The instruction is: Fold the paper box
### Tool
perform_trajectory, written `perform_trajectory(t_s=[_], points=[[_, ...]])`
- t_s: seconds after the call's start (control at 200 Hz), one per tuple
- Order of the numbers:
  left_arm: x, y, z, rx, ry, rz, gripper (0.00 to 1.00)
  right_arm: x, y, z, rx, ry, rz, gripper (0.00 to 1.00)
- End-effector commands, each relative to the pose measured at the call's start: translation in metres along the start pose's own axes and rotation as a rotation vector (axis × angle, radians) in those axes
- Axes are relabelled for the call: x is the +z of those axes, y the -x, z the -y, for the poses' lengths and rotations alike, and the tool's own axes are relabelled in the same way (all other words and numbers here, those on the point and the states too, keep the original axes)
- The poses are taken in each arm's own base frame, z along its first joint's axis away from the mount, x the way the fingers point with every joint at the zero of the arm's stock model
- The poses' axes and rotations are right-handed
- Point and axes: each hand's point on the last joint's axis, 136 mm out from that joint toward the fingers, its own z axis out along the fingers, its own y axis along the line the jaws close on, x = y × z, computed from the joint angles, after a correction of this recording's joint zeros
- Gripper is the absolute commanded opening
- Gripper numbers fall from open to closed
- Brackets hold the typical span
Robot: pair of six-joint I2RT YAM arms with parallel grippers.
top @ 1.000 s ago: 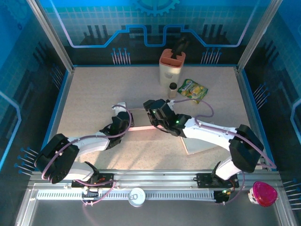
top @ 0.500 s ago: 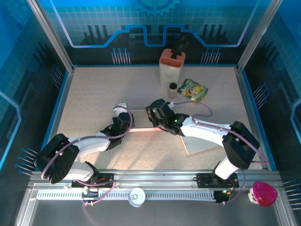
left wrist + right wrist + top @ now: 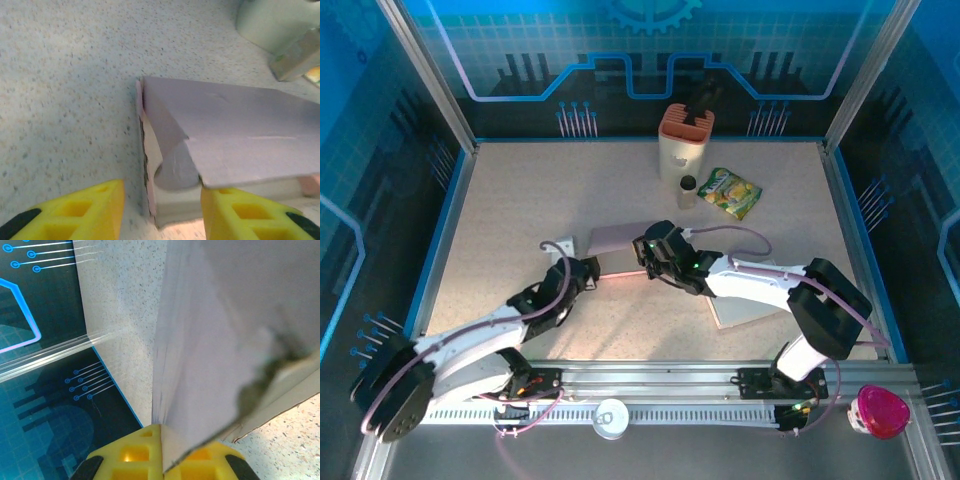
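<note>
Right gripper (image 3: pixel 162 452) clamps the paper box (image 3: pixel 616 238); rear holder (image 3: pixel 684 152) holds perhaps a tool (image 3: pixel 704 100).

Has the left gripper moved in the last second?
Yes. The left gripper has drawn back a little toward the near rail, and its arm has swung down toward the near-left corner.

The box (image 3: pixel 618 238) is seen mid-table: pale lilac, part-folded, one panel lifted, a side flap curled inward.
</note>
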Motion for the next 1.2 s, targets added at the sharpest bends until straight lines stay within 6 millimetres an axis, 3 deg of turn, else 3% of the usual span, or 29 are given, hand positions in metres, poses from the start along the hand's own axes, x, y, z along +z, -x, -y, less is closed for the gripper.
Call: perform_trajectory(t_s=[0.0, 0.155, 0.285, 0.425, 0.74, 0.9, 1.196], points=[[-0.020, -0.025, -0.011, -0.087, -0.008, -0.121, 0.49, 0.004, 0.008, 0.025, -0.003, -0.048, 0.013, 0.04], [-0.042, -0.015, -0.011, -0.118, -0.004, -0.155, 0.57, 0.006, 0.006, 0.036, -0.030, -0.057, -0.010, 0.06], [-0.042, 0.000, 0.000, -0.148, -0.028, -0.205, 0.62, 0.007, 0.007, 0.050, -0.049, -0.082, -0.025, 0.06], [-0.022, 0.006, 0.011, -0.205, -0.084, -0.292, 0.62, 0.008, 0.010, 0.064, -0.058, -0.102, -0.032, 0.07], [0.037, 0.003, 0.009, -0.239, -0.117, -0.389, 0.59, 0.013, 0.010, 0.068, -0.071, -0.101, -0.062, 0.08], [0.065, -0.003, 0.005, -0.247, -0.124, -0.422, 0.52, 0.016, 0.009, 0.073, -0.073, -0.113, -0.074, 0.08], [0.080, -0.016, -0.003, -0.231, -0.102, -0.446, 0.35, 0.014, 0.013, 0.083, -0.087, -0.140, -0.064, 0.09]])
